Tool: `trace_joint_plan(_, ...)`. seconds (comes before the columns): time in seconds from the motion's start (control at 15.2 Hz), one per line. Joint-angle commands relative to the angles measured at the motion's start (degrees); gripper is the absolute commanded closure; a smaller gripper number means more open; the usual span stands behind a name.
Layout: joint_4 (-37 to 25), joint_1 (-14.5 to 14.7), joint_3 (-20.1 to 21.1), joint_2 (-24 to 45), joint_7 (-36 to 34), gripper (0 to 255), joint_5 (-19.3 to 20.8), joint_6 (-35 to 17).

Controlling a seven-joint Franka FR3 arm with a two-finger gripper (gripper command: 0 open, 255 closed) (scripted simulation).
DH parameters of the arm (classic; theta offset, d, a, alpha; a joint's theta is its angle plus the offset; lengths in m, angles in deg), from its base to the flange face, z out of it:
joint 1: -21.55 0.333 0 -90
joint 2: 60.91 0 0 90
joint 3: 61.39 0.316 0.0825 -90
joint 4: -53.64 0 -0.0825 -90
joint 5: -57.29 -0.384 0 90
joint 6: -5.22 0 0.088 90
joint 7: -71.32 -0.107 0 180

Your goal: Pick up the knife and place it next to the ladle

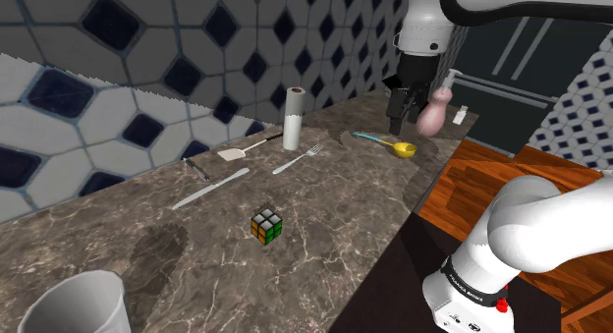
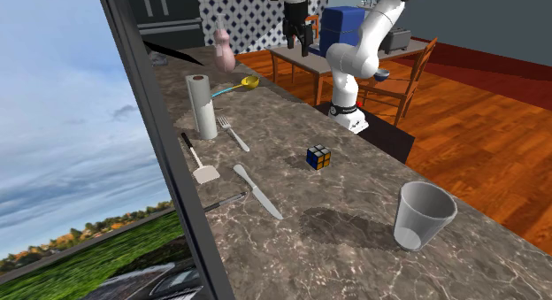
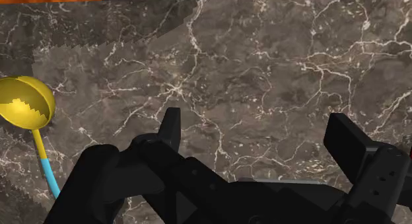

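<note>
Hanging over the far end of the dark, white-veined marble countertop [image 1: 324,238], the all-black two-finger gripper [image 1: 401,118] has its jaws spread wide. It holds nothing and touches nothing. In the wrist view, bare marble shows between the 2 fingers [image 3: 170,127].

The long silver table knife [image 1: 209,190] lies flat on the countertop, untouched. In the shoulder view it sits at 8 o'clock from the gripper and well apart from it.

The ladle with a yellow bowl and a blue-tipped handle [image 1: 403,147] rests on the marble near the gripper, at 6 o'clock from it in the shoulder view. Its handle runs off toward 9 o'clock. In the wrist view the yellow bowl [image 3: 25,104] lies out beyond one finger, clear of the jaws.

Around the knife in the shoulder view:
- A silver fork [image 1: 300,159] lies at 2 o'clock.
- A flat pale spatula with a thin dark handle [image 1: 241,151] lies at 1 o'clock.
- A small multicoloured puzzle cube [image 1: 266,226] lies at 4 o'clock.

An upright white paper-towel roll [image 1: 293,117] stands beyond the fork, between the knife and the ladle. A pink bottle-shaped vessel [image 1: 435,110] stands at 3 o'clock from the gripper, just beside it.
</note>
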Motion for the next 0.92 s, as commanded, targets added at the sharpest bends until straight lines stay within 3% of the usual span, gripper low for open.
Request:
trace_joint_plan(0.0, 0.00, 0.00, 0.00, 0.00, 0.00, 0, 0.00, 0.00)
trace_joint_plan(0.46, 0.68, -1.19, 11.06, 4.29, -21.61, 0, -8.04, -5.81)
trace_joint_plan(0.86, -2.80, -3.38, 20.35, 12.80, -39.92, 0, -11.99, -12.21)
